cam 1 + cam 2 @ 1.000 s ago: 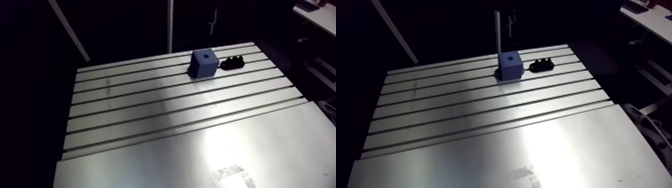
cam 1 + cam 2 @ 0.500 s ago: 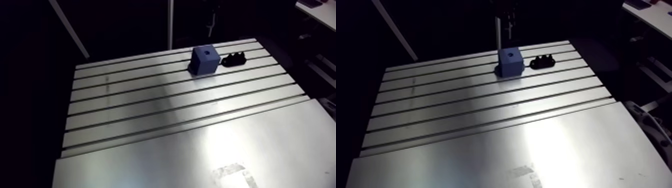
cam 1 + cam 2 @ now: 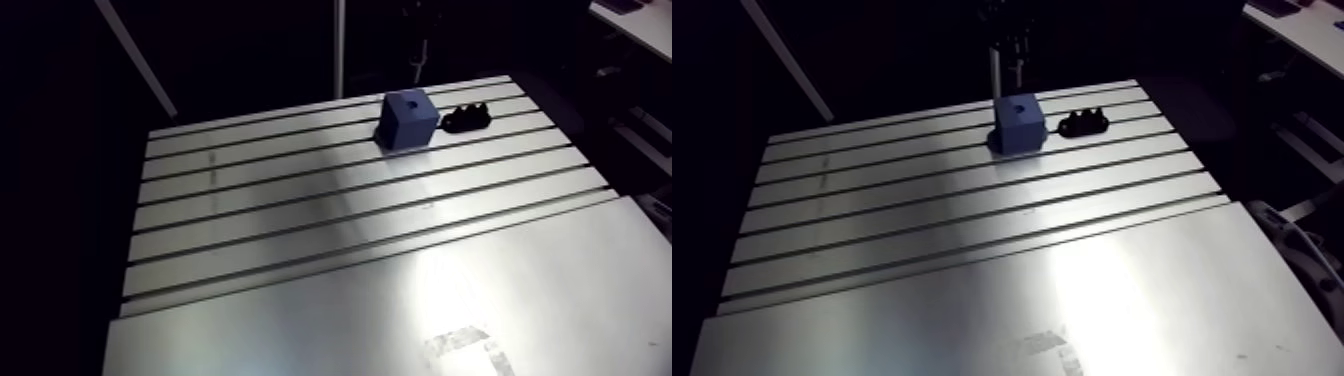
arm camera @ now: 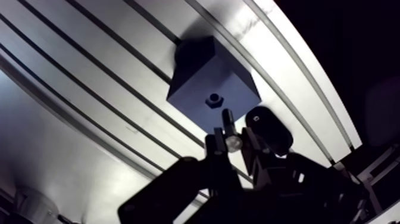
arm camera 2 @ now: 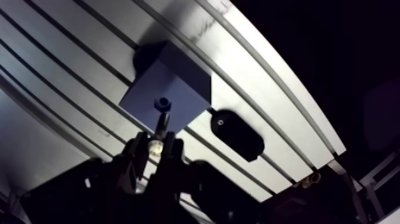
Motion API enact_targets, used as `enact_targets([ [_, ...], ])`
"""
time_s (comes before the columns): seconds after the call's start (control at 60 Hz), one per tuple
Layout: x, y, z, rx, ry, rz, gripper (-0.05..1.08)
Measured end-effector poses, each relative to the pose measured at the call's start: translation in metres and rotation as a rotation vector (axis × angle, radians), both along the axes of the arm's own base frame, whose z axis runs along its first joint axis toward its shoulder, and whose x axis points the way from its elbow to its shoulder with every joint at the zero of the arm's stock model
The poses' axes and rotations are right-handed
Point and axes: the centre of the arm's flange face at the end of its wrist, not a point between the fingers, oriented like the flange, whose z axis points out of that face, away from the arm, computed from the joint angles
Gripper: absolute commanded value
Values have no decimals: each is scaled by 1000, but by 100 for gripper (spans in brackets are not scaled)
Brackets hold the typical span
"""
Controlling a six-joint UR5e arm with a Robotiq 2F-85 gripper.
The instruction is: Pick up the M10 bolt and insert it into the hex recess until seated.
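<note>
The slotted aluminium tabletop (image 3: pixel 260 200) is seen in the arm view. Long slots run across it and glare sits over its middle. A smooth plate (image 3: pixel 380 320) is laid along the near side. Surroundings are dark.

Left to right at the far side, a blue block (image 3: pixel 407 120) is stood upright on the slots. A small black holder (image 3: pixel 467 118) is set just beside it; contact between the two cannot be told. A hex recess (image 4: pixel 213 99), small and dark, is cut into the block's top face.

The M10 bolt (image 4: pixel 228 122) is made out in the wrist view only. It has a short thin dark shank and a shiny metallic head at the gripper end. The bolt is pinched at the head by the gripper (image 4: pixel 233 145), with the fingers (image 4: pixel 216 146) pressed in on it from both sides. The shank sticks out ahead of the fingertips. The tip is pointed at the hex recess and lined up just short of it. Whether the tip touches the block cannot be told. The black holder is seen beside the gripper, off to one side of the bolt and apart from it.
</note>
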Motion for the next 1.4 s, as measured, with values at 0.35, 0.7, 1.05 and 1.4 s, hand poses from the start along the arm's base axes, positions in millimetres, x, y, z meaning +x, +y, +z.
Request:
enact_targets([
  [0.35,3,0,-9,-4,-9,5,103],
  [0.7,5,0,-14,-7,-17,6,104],
  [1.05,8,0,-18,-11,-25,5,104],
  [1.4,9,1,-24,-9,-7,18,104],
])
